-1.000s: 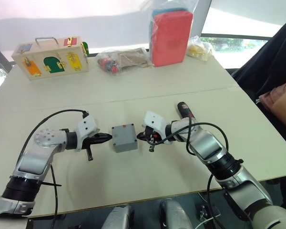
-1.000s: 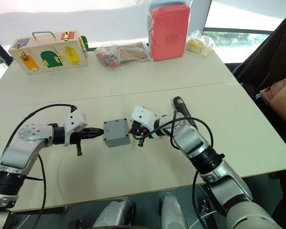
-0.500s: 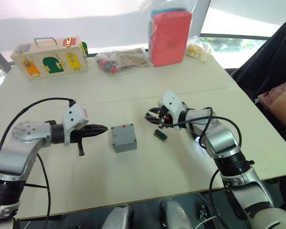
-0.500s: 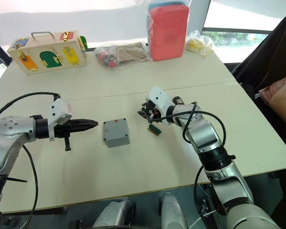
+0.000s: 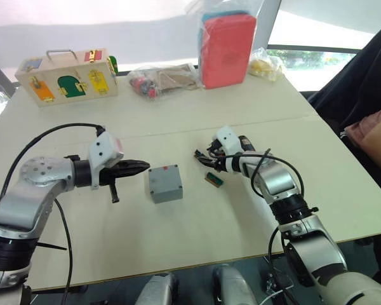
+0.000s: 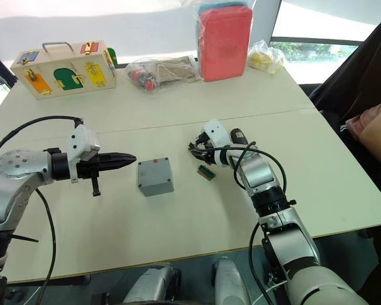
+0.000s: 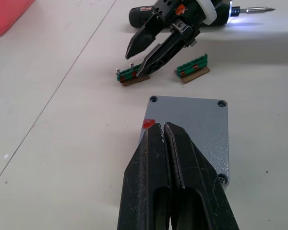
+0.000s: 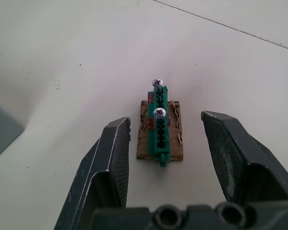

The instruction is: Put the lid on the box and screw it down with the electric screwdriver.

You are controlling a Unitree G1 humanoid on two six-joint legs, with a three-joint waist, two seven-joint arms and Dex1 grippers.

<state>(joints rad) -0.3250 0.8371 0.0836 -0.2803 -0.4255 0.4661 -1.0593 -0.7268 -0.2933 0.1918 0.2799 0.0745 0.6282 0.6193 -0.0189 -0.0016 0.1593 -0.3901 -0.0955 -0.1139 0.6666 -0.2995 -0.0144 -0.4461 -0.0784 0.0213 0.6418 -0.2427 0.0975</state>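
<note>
Two screws stand in a small green connector block (image 8: 159,129) between the right gripper's (image 8: 165,143) spread jaws; left gripper (image 7: 163,136), jaws closed, points over the lidded square grey plastic box (image 7: 192,129).

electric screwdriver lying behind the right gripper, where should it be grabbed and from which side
Probably mid-barrel, from above. The electric screwdriver lies flat on the table, so its slim round body offers two opposite sides to fingers straddling it crosswise. Keep clear of the metal bit and the lit tip. The right gripper, open, hangs right beside it.

box (image 5: 165,183) grey, red mark | connector block (image 8: 159,134) green
</note>
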